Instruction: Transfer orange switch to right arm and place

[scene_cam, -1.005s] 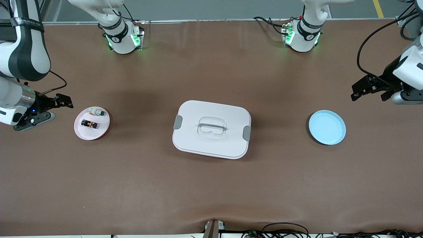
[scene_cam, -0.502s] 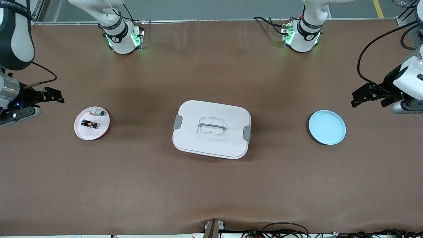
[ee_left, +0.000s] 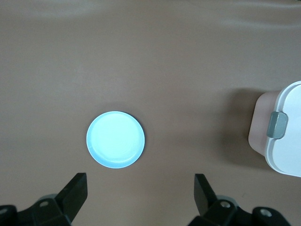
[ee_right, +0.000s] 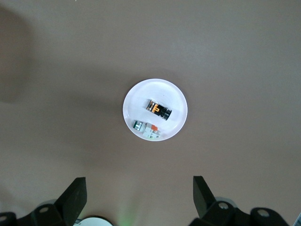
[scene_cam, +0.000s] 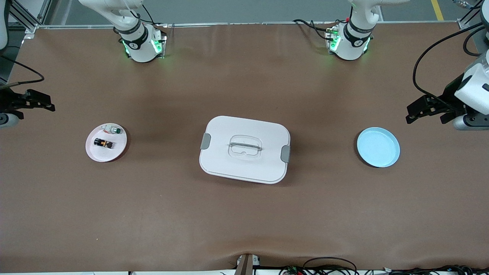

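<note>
- Right gripper (scene_cam: 36, 102) has withdrawn toward its table end, jaws apart, empty.
- Orange switch (scene_cam: 103, 143) lies on white plate (scene_cam: 114, 152).
- Left gripper (scene_cam: 420, 109) hangs near blue plate (scene_cam: 378, 147), jaws apart.

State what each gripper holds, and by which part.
Nothing. Left gripper and right gripper are open and empty; the tiny black orange-topped switch lies on its pale plate.
</note>
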